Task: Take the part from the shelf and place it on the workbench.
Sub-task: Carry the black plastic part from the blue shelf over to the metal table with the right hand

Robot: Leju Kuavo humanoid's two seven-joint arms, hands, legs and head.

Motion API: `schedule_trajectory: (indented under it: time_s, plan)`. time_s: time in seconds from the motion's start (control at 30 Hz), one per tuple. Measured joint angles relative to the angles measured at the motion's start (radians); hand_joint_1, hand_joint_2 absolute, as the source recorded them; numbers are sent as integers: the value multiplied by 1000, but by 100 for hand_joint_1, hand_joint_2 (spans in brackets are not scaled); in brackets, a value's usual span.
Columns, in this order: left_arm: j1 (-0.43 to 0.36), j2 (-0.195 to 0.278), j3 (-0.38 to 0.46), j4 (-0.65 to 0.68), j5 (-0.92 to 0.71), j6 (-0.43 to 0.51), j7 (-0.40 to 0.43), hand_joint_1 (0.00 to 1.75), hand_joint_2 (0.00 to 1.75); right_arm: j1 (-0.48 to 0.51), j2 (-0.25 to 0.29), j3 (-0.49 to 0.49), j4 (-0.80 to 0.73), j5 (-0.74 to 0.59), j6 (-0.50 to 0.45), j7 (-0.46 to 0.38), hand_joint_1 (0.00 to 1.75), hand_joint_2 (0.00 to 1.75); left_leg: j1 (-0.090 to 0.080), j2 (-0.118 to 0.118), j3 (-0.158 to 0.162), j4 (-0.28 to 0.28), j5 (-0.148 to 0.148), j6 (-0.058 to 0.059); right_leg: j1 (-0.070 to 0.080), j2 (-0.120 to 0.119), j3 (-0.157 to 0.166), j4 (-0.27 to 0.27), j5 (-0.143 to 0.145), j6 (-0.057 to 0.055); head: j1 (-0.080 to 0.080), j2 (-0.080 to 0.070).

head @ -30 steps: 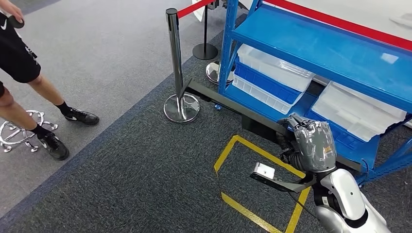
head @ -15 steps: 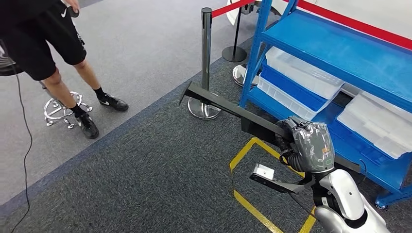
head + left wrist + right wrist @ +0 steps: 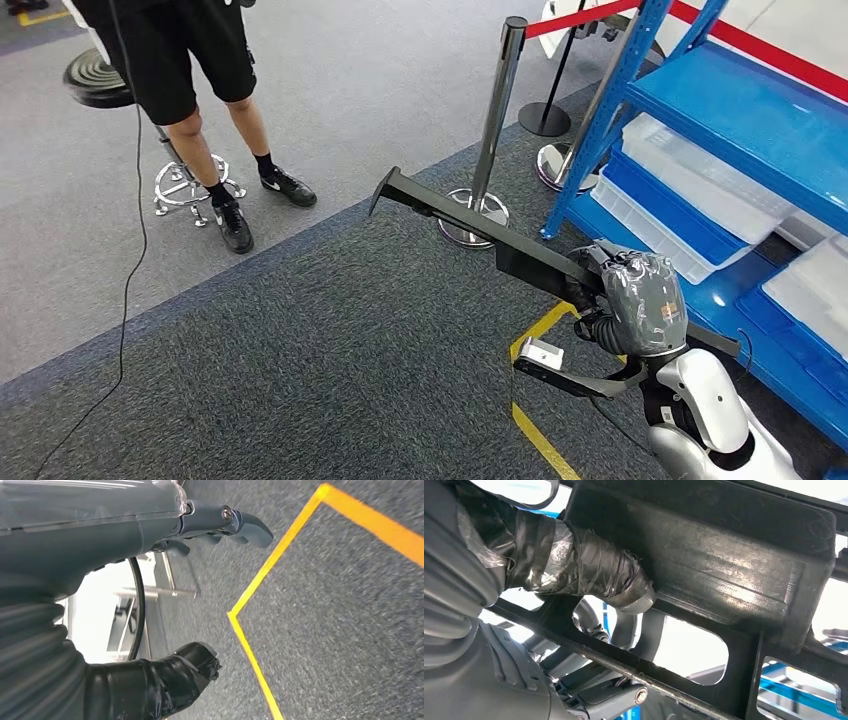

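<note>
Head view: my right hand [image 3: 622,300] clamps the long black plastic part [image 3: 470,225], left hand [image 3: 125,535] slack and empty; its free end, swinging at ten o'clock, could clip the chrome stanchion post [image 3: 497,110].

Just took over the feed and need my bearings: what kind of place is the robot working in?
Probably an indoor test or demo floor set up like a parts warehouse: a blue shelf rack with clear bins, a roped stanchion, and yellow tape marking the carpet.
</note>
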Motion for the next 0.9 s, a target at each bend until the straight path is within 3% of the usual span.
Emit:
schedule_trajectory:
  time_s: [0.03,0.07,0.1,0.13,0.2,0.27,0.33,0.4,0.43,0.5,0.57,0.6,0.7,0.9]
  plan:
    - [-1,-1,0,0,0,0,0,0,175,0,0,0,0,0,0,0,175,175,-1,-12,-2,2,2,-2,2,28,23,-63,34,-10,-2,0]
    - [-1,-2,0,0,0,0,0,0,175,0,-1,0,0,0,0,0,175,175,1,-22,-7,4,4,-5,5,51,39,-108,51,-16,-2,0]
    - [-2,-3,0,-1,-1,-1,0,0,175,0,-2,0,0,-1,0,0,175,175,5,-32,-14,5,8,-9,7,67,44,-130,55,-20,-3,0]
    - [-1,-3,0,-1,-2,-1,0,0,175,0,-3,0,0,-2,0,0,175,175,8,-43,-21,4,12,-16,9,69,44,-137,54,-21,-4,0]
    - [2,-3,0,-2,-3,-2,0,0,175,-2,-4,0,-1,-5,1,0,175,175,9,-56,-27,4,17,-28,7,43,52,-153,60,-21,-4,0]
    - [2,-3,0,-2,-5,-4,0,0,175,-3,-3,0,-2,-8,1,0,175,175,5,-16,-48,47,-11,-38,0,14,65,-171,69,-24,-7,0]
    - [-1,-1,0,-2,-6,-4,0,0,175,-2,-2,0,-2,-10,1,0,175,175,8,37,-102,160,-72,-48,-1,-16,70,-177,73,-27,-10,0]
    - [-1,0,0,-2,-7,-4,-1,0,175,1,-2,0,-2,-11,2,-1,175,175,16,53,-147,254,-102,-59,-1,-46,69,-176,72,-26,-10,0]
    - [-1,0,1,-2,-7,-4,-1,0,175,2,-2,0,-2,-11,2,-1,175,175,20,58,-146,254,-92,-63,-2,-60,69,-176,70,-24,-10,0]
    - [1,0,1,-2,-7,-4,-1,0,175,3,-2,0,-2,-12,2,-1,175,175,26,76,-86,147,-34,-67,-4,-85,72,-173,66,-17,-10,0]
    - [0,1,1,-2,-7,-4,-1,0,175,2,-2,0,-2,-12,2,-1,175,175,21,107,-20,29,3,-58,-2,-106,75,-167,58,-5,-10,0]
    - [0,1,1,-2,-7,-4,-1,0,175,2,-2,0,-2,-12,2,-1,175,175,18,116,-6,2,7,-51,0,-115,77,-166,55,2,-9,0]
    - [3,1,2,-2,-7,-4,-2,0,175,1,-2,0,-2,-13,2,-1,175,175,12,99,-10,-4,4,-33,3,-135,81,-169,53,16,-9,0]
    - [4,1,2,-2,-7,-4,-2,0,175,0,-2,0,-2,-13,2,-1,175,175,10,94,-11,-4,5,-30,2,-139,83,-171,53,19,-9,0]
